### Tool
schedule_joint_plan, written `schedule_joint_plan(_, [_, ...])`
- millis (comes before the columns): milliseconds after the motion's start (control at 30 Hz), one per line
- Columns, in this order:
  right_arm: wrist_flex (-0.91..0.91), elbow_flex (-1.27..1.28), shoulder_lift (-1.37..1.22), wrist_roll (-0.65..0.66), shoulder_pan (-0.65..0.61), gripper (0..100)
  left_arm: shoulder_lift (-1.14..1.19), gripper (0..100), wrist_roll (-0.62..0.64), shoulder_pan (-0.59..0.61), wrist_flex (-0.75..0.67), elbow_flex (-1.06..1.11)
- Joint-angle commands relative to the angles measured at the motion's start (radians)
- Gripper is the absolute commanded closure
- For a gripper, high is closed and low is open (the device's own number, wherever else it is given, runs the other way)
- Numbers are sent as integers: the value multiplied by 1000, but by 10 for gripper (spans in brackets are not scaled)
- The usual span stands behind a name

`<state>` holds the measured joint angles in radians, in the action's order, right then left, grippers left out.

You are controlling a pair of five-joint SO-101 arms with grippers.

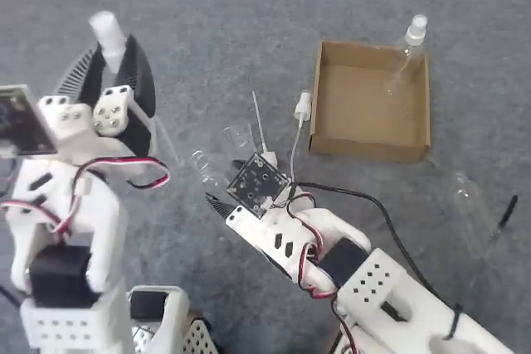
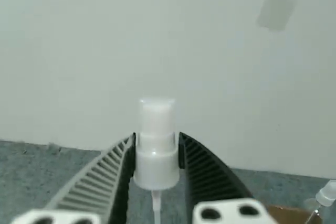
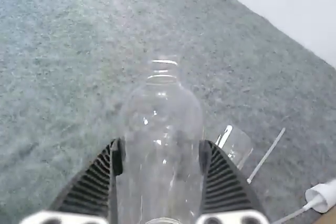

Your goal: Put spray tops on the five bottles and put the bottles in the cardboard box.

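My left gripper [image 1: 108, 46] is raised at the table's left, shut on a white spray top [image 1: 105, 29] whose dip tube hangs down; the same spray top [image 2: 156, 153] sits between the ribbed fingers [image 2: 205, 169]. My right gripper [image 3: 160, 156] is shut on a clear bottle [image 3: 160, 140] with its neck bare, and it holds that bottle [image 1: 206, 170] low over the middle of the table. The cardboard box [image 1: 332, 134] at the back right holds one bottle with a spray top [image 1: 406, 54] leaning in its corner. A loose spray top [image 1: 303, 106] lies beside the box.
Another clear bottle [image 3: 234, 144] and another loose spray top [image 3: 266, 155] lie just beyond the held bottle. One more clear bottle [image 1: 467, 201] and a thin black object [image 1: 504, 212] lie at the right. Grey carpet covers the table, with a white wall behind.
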<state>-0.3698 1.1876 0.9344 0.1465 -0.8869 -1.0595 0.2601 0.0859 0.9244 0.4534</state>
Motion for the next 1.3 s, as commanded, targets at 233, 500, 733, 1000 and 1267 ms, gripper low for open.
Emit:
schedule_joint_plan(233, [27, -9, 42, -12, -7, 993, -11, 989, 8, -78, -164, 150])
schedule_joint_plan(500, [28, 11, 51, -9, -4, 993, -18, 989, 29, -118, -161, 259])
schedule_joint_plan(733, [27, 12, 51, -3, -4, 993, -20, 989, 44, -157, -164, 315])
schedule_joint_plan(1000, [27, 29, 51, -3, -7, 993, -11, 989, 43, -9, -293, 214])
schedule_joint_plan(1267, [27, 29, 51, -6, -7, 993, -18, 989, 48, -15, -226, 219])
